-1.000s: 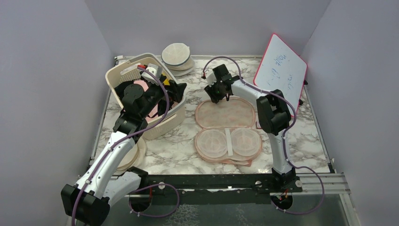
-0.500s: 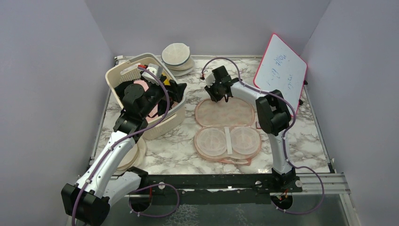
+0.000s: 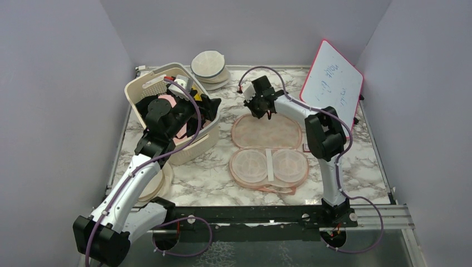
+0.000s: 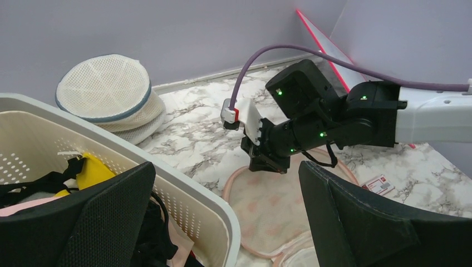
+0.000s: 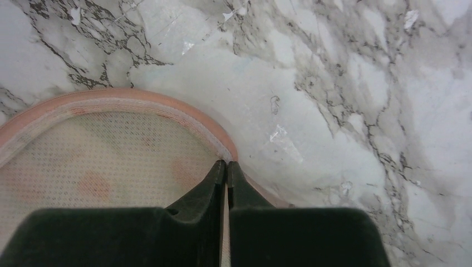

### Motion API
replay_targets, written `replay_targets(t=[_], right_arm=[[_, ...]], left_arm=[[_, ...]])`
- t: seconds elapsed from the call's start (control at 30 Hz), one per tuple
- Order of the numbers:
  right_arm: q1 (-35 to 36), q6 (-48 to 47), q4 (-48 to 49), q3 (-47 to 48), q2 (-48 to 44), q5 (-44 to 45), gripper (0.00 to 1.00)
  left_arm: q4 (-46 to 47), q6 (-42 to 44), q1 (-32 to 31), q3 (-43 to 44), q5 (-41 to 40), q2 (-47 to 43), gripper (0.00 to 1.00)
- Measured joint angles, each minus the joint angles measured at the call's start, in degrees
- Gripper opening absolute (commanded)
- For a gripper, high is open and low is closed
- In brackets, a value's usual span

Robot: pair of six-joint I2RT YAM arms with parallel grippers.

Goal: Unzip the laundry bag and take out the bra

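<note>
The laundry bag (image 3: 267,133) lies unzipped and spread flat in two halves on the marble table; its near half (image 3: 269,168) shows two round mesh cups. My right gripper (image 3: 259,110) is at the far rim of the far half. In the right wrist view it (image 5: 226,163) is shut, its tips pinched together on the peach rim (image 5: 167,108) of the bag. My left gripper (image 3: 192,111) hangs open over the basket, nothing between its fingers (image 4: 111,217). Pale pink fabric (image 3: 165,102), the bra as far as I can tell, lies in the basket among black garments.
The cream slotted basket (image 3: 207,139) stands left of the bag. White domed mesh cases (image 3: 209,65) are stacked at the back wall, and another (image 3: 160,183) lies under the left arm. A red-edged whiteboard (image 3: 334,83) leans at the right. A small card (image 4: 378,183) lies beside the bag.
The right gripper closed at the bag's far rim and moved slightly farther back; the bag shifted a little with it. The left arm stayed still.
</note>
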Motion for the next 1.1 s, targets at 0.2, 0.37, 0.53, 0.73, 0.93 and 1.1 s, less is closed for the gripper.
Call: replay_targets(t=[0.2,0.37,0.53,0.73,0.93,1.1], right_arm=[[0.98,-0.24,-1.09,-0.04,-5.14,0.55,0.01],[2.8,0.26,-1.27,-0.9,-9.99,2.01,0.01],[4.66,1.73,-1.92,-4.22,-14.45,4.42,0.01],[6.84,5.38,-3.82,-9.11,-19.19,7.72,0.01],[8.94,9.44,-5.66,-13.05,-23.96,10.71,0.01],[10.1,12.5,-7.37,-15.37,-27.8,12.5,0.01]], left_arm=[[0.02,-0.02,0.0,0.0,-0.02,0.0,0.98],[0.0,-0.02,0.0,0.0,-0.02,0.0,0.98],[0.0,-0.02,0.0,0.0,-0.02,0.0,0.98],[0.0,-0.02,0.0,0.0,-0.02,0.0,0.98],[0.0,-0.04,0.0,0.0,-0.02,0.0,0.98],[0.0,-0.04,0.0,0.0,-0.02,0.0,0.98]])
